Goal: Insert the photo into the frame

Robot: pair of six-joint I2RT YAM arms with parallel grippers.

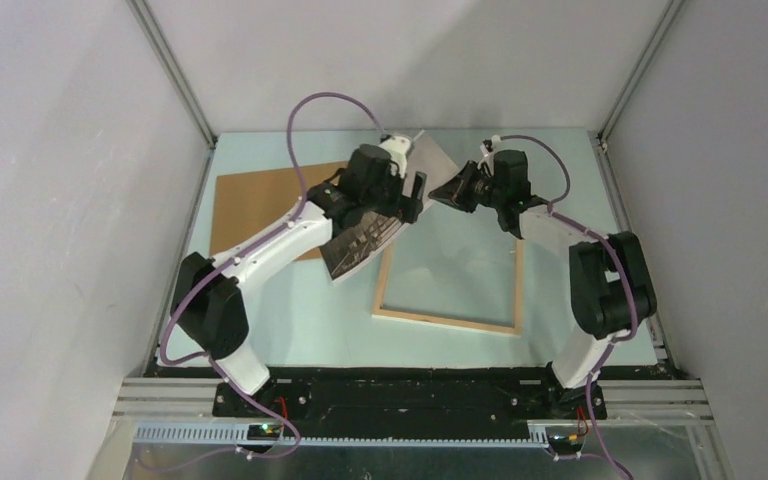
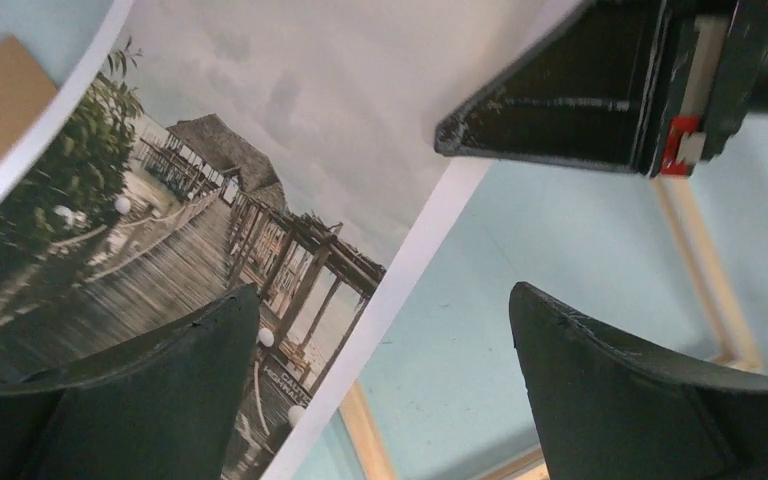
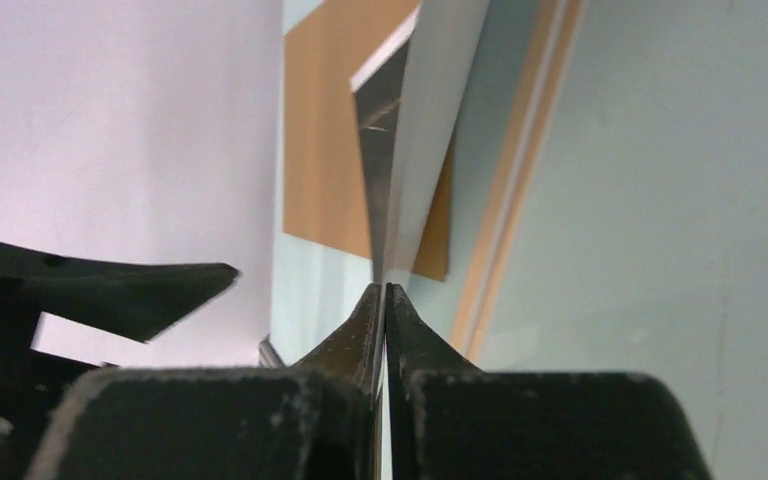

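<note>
The photo (image 1: 365, 240), a boardwalk print with a white border, hangs tilted above the table, over the far left corner of the pale wood frame (image 1: 445, 322). My right gripper (image 1: 442, 192) is shut on the photo's far right edge; in the right wrist view the fingertips (image 3: 385, 292) pinch the sheet (image 3: 415, 120), seen edge-on. My left gripper (image 1: 408, 205) is open above the photo and holds nothing. In the left wrist view its jaws (image 2: 385, 300) stand wide apart over the photo (image 2: 210, 180) and its white border, with a frame rail (image 2: 705, 260) beyond.
The brown backing board (image 1: 255, 205) lies flat at the far left of the pale green table (image 1: 290, 310), partly under the left arm. It also shows in the right wrist view (image 3: 325, 130). Grey enclosure walls stand on three sides.
</note>
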